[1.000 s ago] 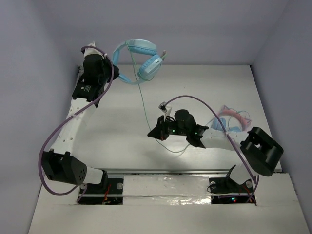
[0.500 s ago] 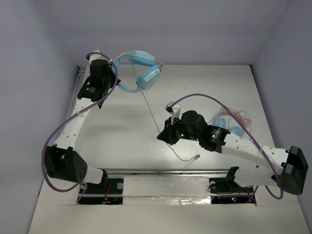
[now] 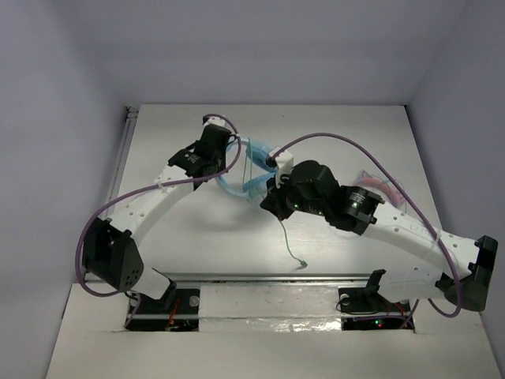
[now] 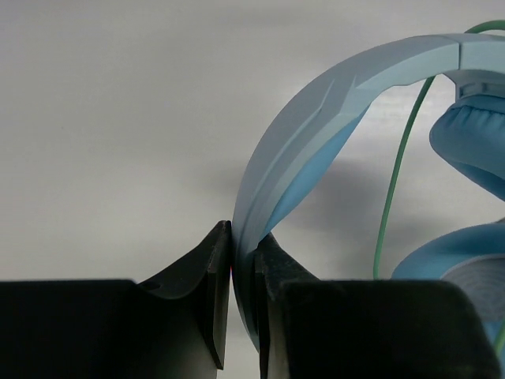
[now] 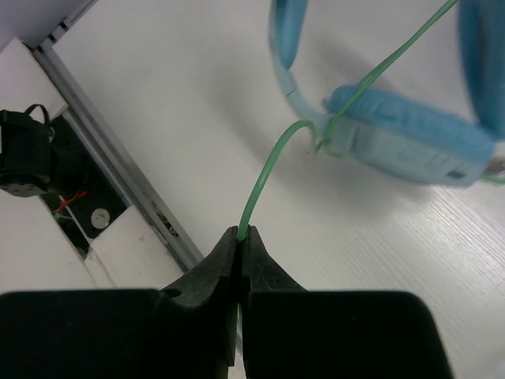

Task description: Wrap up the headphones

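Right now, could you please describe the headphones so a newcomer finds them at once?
At the middle of the white table are light sky-blue over-ear headphones, their headband pinched in the left end effector. Their thin pale-green cable, held by the right end effector, sets them apart from the pink wiry item farther right.

Smooth plastic headphones [image 4: 316,110] (ear cups softly padded), matt table [image 4: 118,118].

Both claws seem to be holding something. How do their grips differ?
The left gripper clamps the wide sky-blue headband; the right gripper pinches the thin green cable. The left's jaws sit slightly apart around it; the right's nearly meet. Both hold parts of the same headphones.
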Motion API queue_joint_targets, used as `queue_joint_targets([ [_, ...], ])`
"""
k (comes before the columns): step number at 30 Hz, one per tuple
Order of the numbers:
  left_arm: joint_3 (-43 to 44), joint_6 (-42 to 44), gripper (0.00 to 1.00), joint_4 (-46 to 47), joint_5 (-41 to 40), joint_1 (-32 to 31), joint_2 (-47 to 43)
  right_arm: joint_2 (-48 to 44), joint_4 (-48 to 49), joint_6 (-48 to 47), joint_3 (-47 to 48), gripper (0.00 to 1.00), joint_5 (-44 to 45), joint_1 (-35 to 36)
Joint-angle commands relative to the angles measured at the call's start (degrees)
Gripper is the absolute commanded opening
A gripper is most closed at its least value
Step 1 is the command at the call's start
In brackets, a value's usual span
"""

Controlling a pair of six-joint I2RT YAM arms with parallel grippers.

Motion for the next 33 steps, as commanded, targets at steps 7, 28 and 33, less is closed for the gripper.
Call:
queue_joint_targets([
  [7,-5.8,5.8,0.00,-1.7,5.3,-4.6,-5.8,4.1,-5.2,-6.6,8.3,0.00,13.8,0.4],
  [28,-15.2,8.8,0.00,2.4,25.8,-4.6,-14.0,9.8,9.5,-10.4,4.7,0.00,27.9,-10.7],
  [33,-15.5,9.3,0.00,3.5,30.6,-4.6,-15.5,11.2,13.2,-9.8,3.5,0.10,24.8,-15.3],
])
